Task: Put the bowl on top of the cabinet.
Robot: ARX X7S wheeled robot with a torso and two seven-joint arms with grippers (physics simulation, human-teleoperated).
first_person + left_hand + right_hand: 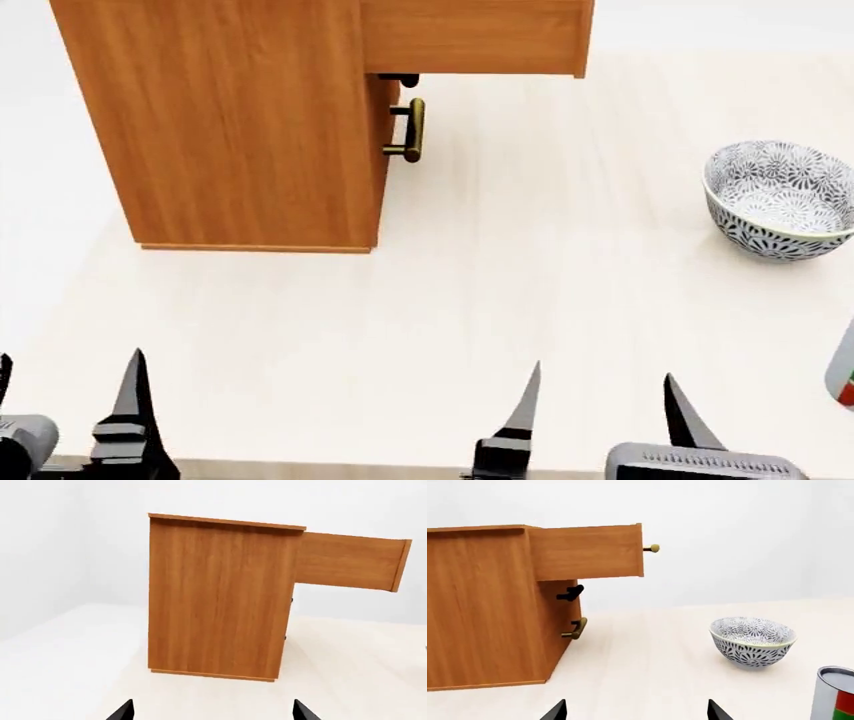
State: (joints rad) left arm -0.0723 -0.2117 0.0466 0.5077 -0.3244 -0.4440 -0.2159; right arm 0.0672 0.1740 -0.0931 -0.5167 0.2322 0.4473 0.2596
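Note:
The bowl point(779, 200) is round, white with a dark blue leaf pattern, and stands upright on the table at the right; the right wrist view also holds the bowl point(752, 641). The cabinet point(227, 120) is a tall orange-brown wood box at the back left, its top drawer point(474, 35) pulled out to the right. From the left wrist, the cabinet point(217, 597) shows side-on. My left gripper point(67, 385) is open at the near left edge. My right gripper point(603, 395) is open near the front, well short of the bowl. Both hold nothing.
A brass bar handle point(411, 130) sticks out of the cabinet's front under the drawer. A can with a red and green label point(834, 695) stands near the bowl, at the table's right edge point(841, 375). Pale wooden table point(534, 290) spreads between cabinet and bowl.

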